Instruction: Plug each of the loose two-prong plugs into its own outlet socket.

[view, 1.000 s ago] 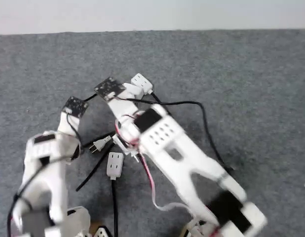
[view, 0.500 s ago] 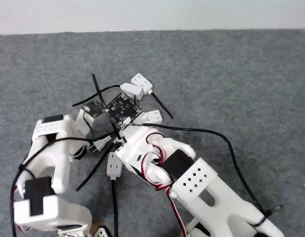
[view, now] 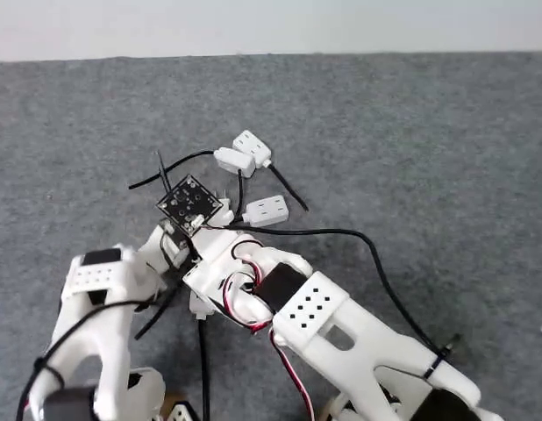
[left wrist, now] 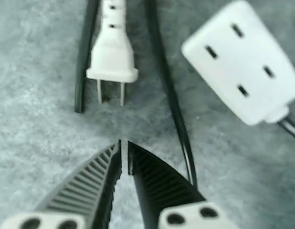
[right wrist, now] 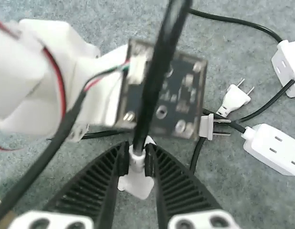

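In the right wrist view my right gripper (right wrist: 136,146) is shut on a white plug (right wrist: 135,183), and its black cord (right wrist: 159,67) runs up past a camera board (right wrist: 178,102). Beyond it lie two loose white plugs (right wrist: 235,98) (right wrist: 207,127) and two white outlets (right wrist: 274,149) (right wrist: 288,59). My left gripper (left wrist: 123,143) is shut on nothing and hovers over the carpet. Just ahead of it a white two-prong plug (left wrist: 111,59) points its prongs at the fingertips, with a white outlet (left wrist: 243,62) beside it. In the high view both arms meet left of the middle under a camera board (view: 190,203).
Grey carpet covers the floor. Black cords (view: 376,263) loop around the arms, and one (left wrist: 169,90) lies between the plug and the outlet. Three outlets (view: 267,209) (view: 252,145) sit behind the arms. The right and far carpet (view: 446,149) are open.
The right arm has drawn a little nearer the left arm at the lower left. The big arm swung down and left, the camera board moved left and nearer, and the black cord trailed along with it.
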Controlling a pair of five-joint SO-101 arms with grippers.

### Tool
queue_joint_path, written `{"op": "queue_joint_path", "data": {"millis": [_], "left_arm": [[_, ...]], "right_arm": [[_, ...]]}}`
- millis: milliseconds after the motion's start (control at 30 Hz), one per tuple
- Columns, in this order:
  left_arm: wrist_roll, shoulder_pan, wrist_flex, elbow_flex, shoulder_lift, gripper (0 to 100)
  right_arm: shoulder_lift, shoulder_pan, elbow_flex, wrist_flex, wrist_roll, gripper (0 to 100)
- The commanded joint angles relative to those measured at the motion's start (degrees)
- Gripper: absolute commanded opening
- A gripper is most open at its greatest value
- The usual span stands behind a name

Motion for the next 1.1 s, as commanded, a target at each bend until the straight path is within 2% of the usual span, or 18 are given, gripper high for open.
{"op": "queue_joint_path", "data": {"millis": [0, 233, 433, 700, 967, 1067], "left_arm": [[-2.11, 1.14, -1.23, 1.71, -5.19, 2], [0.09, 1.76, -4.13, 4.26, -8.44, 2], [20.57, -2.55, -16.09, 5.05, -8.79, 2], [34.73, -7.47, -23.21, 4.70, -8.79, 2], [34.02, -7.74, -23.21, 4.79, -8.79, 2], [34.02, -7.91, -23.21, 4.79, -8.79, 2]], "right_arm": [[0.13, -0.04, -1.67, -1.01, -0.62, 0.9], [0.13, 1.36, -1.67, -0.84, -1.41, 0.9], [0.31, 2.86, -1.32, -1.27, -6.42, 0.9], [7.96, 2.95, -1.32, -8.22, -6.33, 0.9], [10.33, 3.21, -1.32, -9.89, -6.15, 0.9], [12.53, 4.00, -1.32, -10.07, -3.52, 0.9]]}}
